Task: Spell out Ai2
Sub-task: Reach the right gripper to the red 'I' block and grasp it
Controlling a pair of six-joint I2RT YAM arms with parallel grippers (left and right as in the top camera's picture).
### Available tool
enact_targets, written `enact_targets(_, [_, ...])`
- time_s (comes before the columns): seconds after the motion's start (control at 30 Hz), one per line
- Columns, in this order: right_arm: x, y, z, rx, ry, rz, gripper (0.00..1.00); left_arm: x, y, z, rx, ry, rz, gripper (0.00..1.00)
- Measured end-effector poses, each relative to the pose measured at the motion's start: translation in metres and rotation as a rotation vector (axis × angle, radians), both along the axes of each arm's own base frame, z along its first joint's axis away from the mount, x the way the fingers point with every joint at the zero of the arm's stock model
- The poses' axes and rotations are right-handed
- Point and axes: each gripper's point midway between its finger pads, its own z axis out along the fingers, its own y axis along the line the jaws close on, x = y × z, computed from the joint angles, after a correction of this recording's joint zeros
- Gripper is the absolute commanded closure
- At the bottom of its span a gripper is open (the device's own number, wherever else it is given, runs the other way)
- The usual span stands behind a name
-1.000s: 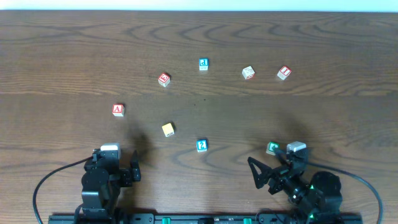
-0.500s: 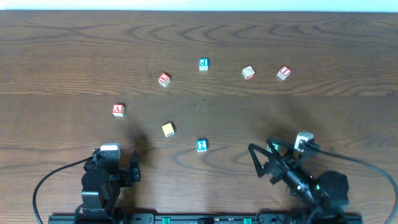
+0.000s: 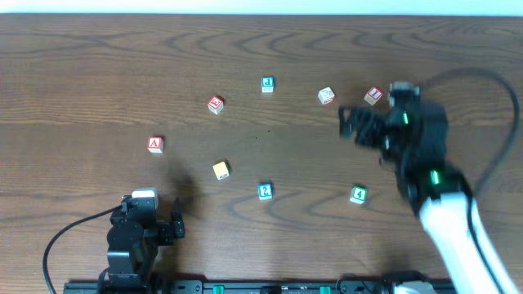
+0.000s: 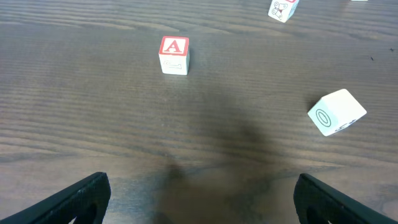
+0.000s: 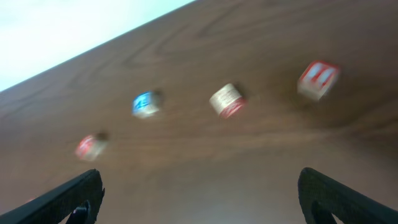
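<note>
Ai2's I cube (image 5: 318, 79) lies ahead of the right gripper (image 5: 199, 186), toward one o'clock of the gap in the blurred wrist view, clear of fingers spread wide and empty. That arm reaches far over the surface (image 3: 98, 65). A cube (image 3: 154, 144) and 2 cube (image 3: 265, 191) sit nearer the left gripper (image 4: 199, 193), likewise wide and empty.

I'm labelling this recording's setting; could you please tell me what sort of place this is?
Probably a robotics test bench: a wood-grain table with a left arm and right arm based at its near edge, and small lettered cubes, such as the A cube, scattered on it.
</note>
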Motion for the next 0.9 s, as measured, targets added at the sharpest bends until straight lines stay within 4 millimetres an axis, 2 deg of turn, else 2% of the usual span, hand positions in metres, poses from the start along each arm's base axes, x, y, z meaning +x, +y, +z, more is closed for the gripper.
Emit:
enact_targets(0.1, [0.041, -0.012, -0.01, -0.062, 0.07, -0.077, 0.01, 0.0, 0.0, 0.0, 0.0, -0.001, 0.0, 0.05])
enact_targets(0.13, [0.062, -0.016, -0.015, -0.089, 0.107, -0.11, 0.01, 0.0, 0.0, 0.0, 0.0, 0.0, 0.0, 0.05])
enact_targets(0.27, [0.106, -0.027, -0.037, -0.143, 0.225, -0.189, 0.01, 0.0, 0.0, 0.0, 0.0, 0.0, 0.0, 0.05])
enact_targets(0.37, [0.13, -0.037, -0.06, -0.138, 0.336, -0.269, 0.01, 0.0, 0.0, 0.0, 0.0, 0.0, 0.0, 0.04])
enact_targets(0.53, [0.144, -0.062, -0.097, -0.101, 0.463, -0.398, 0.01, 0.0, 0.0, 0.0, 0.0, -0.001, 0.0, 0.05])
enact_targets(0.63, [0.145, -0.076, -0.118, -0.08, 0.508, -0.453, 0.01, 0.0, 0.0, 0.0, 0.0, 0.0, 0.0, 0.05])
enact_targets(0.77, [0.137, -0.083, -0.134, -0.066, 0.569, -0.481, 0.01, 0.0, 0.0, 0.0, 0.0, -0.001, 0.0, 0.05])
enact_targets(0.9, [0.131, -0.079, -0.143, -0.036, 0.611, -0.472, 0.01, 0.0, 0.0, 0.0, 0.0, -0.001, 0.0, 0.05])
